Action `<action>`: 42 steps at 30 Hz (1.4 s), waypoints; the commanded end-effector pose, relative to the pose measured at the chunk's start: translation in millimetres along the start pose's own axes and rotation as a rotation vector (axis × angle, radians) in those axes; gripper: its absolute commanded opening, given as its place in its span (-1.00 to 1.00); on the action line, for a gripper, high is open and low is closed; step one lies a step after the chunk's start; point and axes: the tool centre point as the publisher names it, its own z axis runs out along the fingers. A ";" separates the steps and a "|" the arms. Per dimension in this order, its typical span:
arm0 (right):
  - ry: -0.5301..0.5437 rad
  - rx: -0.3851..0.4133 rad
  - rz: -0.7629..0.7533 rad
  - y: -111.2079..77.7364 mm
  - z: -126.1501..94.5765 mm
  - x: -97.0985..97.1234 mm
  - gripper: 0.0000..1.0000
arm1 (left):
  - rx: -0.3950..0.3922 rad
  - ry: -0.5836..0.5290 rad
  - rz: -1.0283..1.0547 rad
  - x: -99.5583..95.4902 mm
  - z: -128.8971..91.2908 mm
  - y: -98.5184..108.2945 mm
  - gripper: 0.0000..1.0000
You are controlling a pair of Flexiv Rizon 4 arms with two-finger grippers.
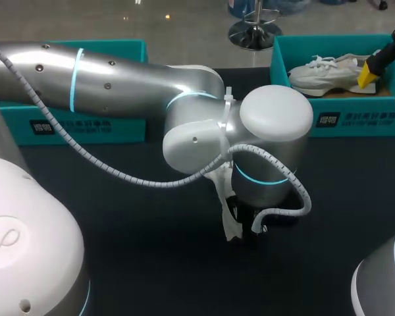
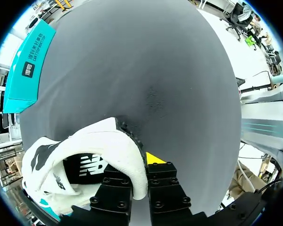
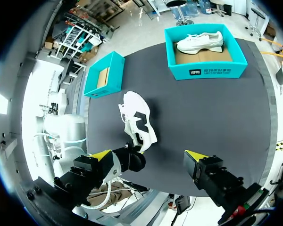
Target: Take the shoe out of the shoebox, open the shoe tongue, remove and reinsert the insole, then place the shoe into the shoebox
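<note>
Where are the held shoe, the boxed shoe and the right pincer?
held shoe (image 2: 99, 141): left wrist view, white upper.
boxed shoe (image 3: 200, 42): right wrist view, middle of its side.
right pincer (image 3: 148, 156): right wrist view, midway between its yellow tips.

Black table (image 3: 217, 117) holds two shoeboxes (image 3: 205, 71) (image 3: 115, 70) (both teal).

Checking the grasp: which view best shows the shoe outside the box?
Right wrist view: the whole white shoe shows. Left wrist view crops it at the left tool; in the head view the left arm hides most.
</note>
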 end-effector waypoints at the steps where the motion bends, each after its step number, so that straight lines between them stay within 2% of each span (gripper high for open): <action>1: -0.002 0.005 0.001 2.5 -0.1 1.2 1.00 | 0.041 -0.030 0.022 5.4 -66.0 25.7 -1.00; 6: -0.002 0.005 0.001 2.5 -0.1 1.2 1.00 | 0.062 -0.012 0.048 8.4 -98.5 32.6 -1.00; 11: -0.002 0.005 0.001 2.5 -0.1 1.2 1.00 | 0.080 0.001 0.077 10.3 -117.8 35.2 -1.00; 30: -0.002 0.005 0.001 2.5 -0.1 1.2 1.00 | 0.095 -0.010 0.096 6.8 -127.5 36.3 -1.00; 33: -0.002 0.005 0.001 2.5 -0.1 1.2 1.00 | 0.107 -0.007 0.097 -7.1 -139.3 49.5 -1.00; 35: -0.002 0.005 0.001 2.5 -0.1 1.2 1.00 | 0.134 0.038 0.105 -22.0 -147.5 62.9 -1.00; 40: -0.002 0.005 0.001 2.5 -0.1 1.2 1.00 | 0.133 0.052 0.058 -60.0 -167.2 104.3 -1.00; 42: -0.002 0.005 0.001 2.5 -0.1 1.2 1.00 | 0.129 0.090 0.062 -74.8 -173.9 122.1 -1.00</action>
